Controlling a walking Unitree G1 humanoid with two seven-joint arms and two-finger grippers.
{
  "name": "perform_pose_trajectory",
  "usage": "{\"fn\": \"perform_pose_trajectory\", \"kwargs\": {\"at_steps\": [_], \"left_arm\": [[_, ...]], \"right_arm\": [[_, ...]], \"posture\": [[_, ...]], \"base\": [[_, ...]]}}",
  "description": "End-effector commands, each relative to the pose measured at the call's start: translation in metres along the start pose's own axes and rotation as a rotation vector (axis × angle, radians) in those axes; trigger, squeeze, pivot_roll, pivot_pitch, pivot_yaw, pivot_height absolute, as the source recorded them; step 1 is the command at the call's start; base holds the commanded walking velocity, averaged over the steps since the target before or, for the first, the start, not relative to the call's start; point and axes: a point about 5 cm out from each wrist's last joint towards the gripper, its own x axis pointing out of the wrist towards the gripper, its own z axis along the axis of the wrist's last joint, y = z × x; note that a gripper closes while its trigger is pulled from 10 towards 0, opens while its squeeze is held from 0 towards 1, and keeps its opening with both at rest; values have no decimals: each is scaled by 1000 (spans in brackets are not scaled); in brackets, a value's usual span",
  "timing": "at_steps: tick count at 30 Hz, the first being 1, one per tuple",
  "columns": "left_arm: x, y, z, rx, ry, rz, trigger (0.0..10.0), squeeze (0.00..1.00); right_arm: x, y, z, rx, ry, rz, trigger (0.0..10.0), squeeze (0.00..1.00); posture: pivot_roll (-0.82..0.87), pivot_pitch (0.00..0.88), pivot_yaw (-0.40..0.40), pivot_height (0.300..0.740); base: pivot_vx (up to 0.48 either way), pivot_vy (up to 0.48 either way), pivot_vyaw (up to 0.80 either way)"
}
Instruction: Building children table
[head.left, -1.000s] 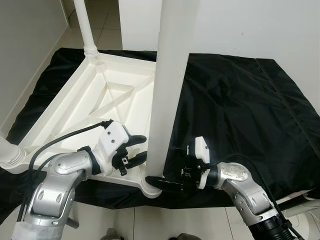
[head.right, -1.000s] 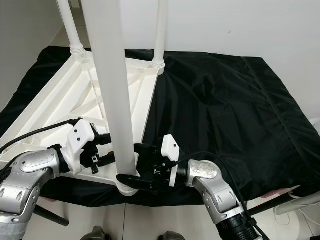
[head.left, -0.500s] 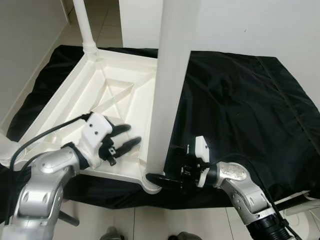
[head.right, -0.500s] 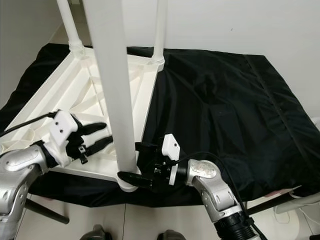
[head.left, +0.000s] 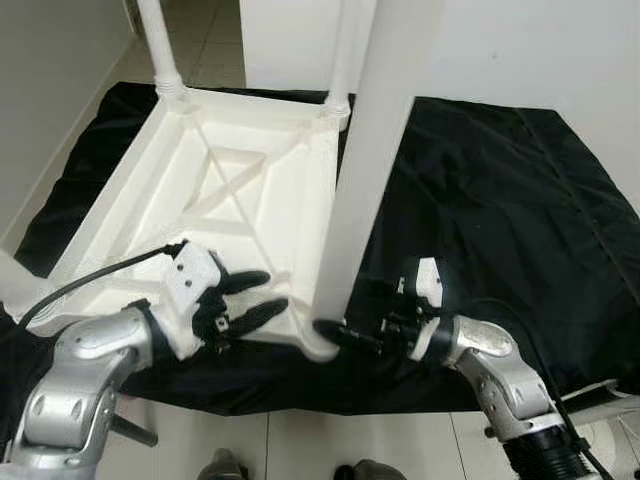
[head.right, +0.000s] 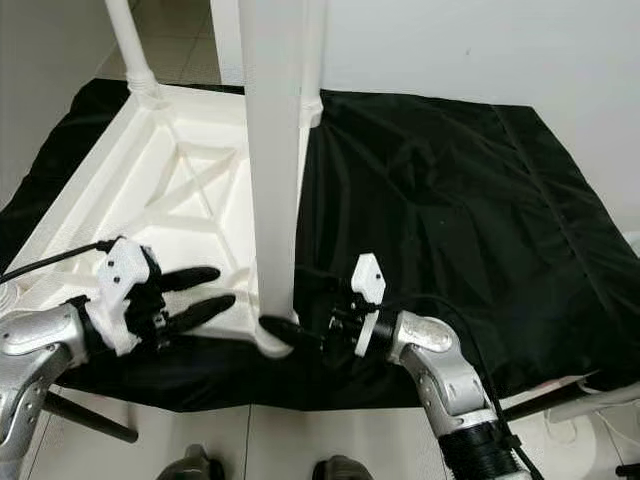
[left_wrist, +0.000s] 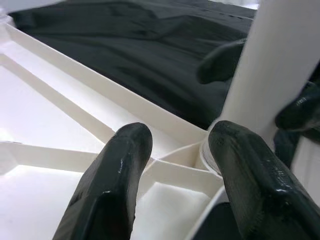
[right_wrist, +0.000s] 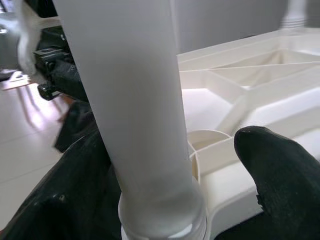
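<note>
A white children's table (head.left: 130, 215) lies upside down on a black cloth (head.left: 480, 180). Its near right leg (head.left: 370, 150) stands in the corner socket (head.left: 315, 345) and leans a little. My right gripper (head.left: 345, 308) is open at the foot of this leg, one finger on each side. In the right wrist view the leg (right_wrist: 135, 100) stands between the fingers (right_wrist: 272, 172), with a gap on one side. My left gripper (head.left: 262, 298) hovers open over the table's near rim, left of the leg. In the left wrist view its fingers (left_wrist: 115, 185) point at the socket (left_wrist: 205, 152).
Two more legs stand at the far corners (head.left: 155, 45) (head.left: 345, 50), and another at the near left (head.left: 12, 285). White walls close the back and the left. Tiled floor (head.left: 300, 445) runs along the cloth's near edge, with my feet (head.left: 222, 468) below.
My left gripper has drawn back leftward from the leg's foot, still open. The right gripper stays at the leg's foot. The table has shifted and the leg now leans more.
</note>
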Motion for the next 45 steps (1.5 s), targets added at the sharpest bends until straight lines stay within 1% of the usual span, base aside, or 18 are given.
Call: {"fn": "perform_pose_trajectory", "kwargs": {"at_steps": [1,2,5,8,10,12,14,16,18,21,26,27,29,30,34,36,42,45], "left_arm": [[11,-10,-1,-30,-12,26,10000,0],[11,-10,-1,-30,-12,26,10000,0],[24,-23,0,-61,-40,27,10000,0],[31,-28,1,-74,-60,21,10000,0],[34,-29,2,-77,-68,22,10000,0],[42,-30,4,-76,-80,38,10000,0],[44,-30,4,-75,-82,43,10000,0],[61,-31,7,-94,-89,68,10000,0],[72,-33,10,-94,-108,82,10000,0],[82,-35,13,-88,-123,90,10000,0],[88,-38,13,-86,-118,82,10000,0],[99,-40,12,-80,-105,73,10000,0],[99,-40,12,-80,-105,73,10000,0],[103,-39,11,-85,-97,79,10000,0],[112,-36,11,-153,-98,91,10000,0],[114,-33,13,-160,-111,108,10000,0],[114,-25,19,-129,-151,162,10000,0],[112,-26,19,-99,-144,145,10000,0]], "right_arm": [[-11,-14,-2,-10,16,-126,10000,0],[-11,-14,-2,-10,16,-126,10000,0],[-20,-23,0,-17,13,-206,10000,0],[-25,-30,2,-36,12,-253,10000,0],[-27,-33,3,-43,13,-270,10000,0],[-34,-44,4,-55,15,-341,10000,0],[-37,-47,4,-59,15,-366,10000,0],[-44,-54,7,-73,16,-427,10000,0],[-49,-58,8,-80,17,-463,10000,0],[-55,-59,5,-93,52,-508,10000,0],[-59,-63,3,-67,68,-553,10000,0],[-65,-66,3,-71,77,-597,10000,0],[-65,-66,3,-71,77,-597,10000,0],[-66,-65,3,-67,74,-600,10000,0],[-62,-60,2,-78,70,-576,10000,0],[-59,-58,1,-87,70,-556,10000,0],[-48,-56,-7,-116,97,-492,10000,0],[-45,-59,-10,-119,109,-476,10000,0]], "posture": [[-3,77,-23,740],[-3,77,-23,740],[-11,75,-18,740],[-19,69,-14,740],[-19,69,-14,740],[-22,66,-12,740],[-22,66,-12,740],[-27,60,-16,740],[-28,59,-16,740],[-38,57,-21,740],[-50,55,-25,740],[-64,49,-31,740],[-64,49,-31,740],[-69,46,-32,740],[-82,39,-26,740],[-82,34,-22,740],[-74,36,-15,740],[-53,36,-18,740]], "base": [[0,0,0],[0,0,0],[0,0,0],[0,0,0],[0,0,0],[0,0,0],[0,0,0],[0,0,0],[0,0,0],[0,0,0],[0,0,0],[0,0,0],[0,0,0],[0,0,0],[0,0,0],[0,0,0],[0,0,0],[0,0,0]]}}
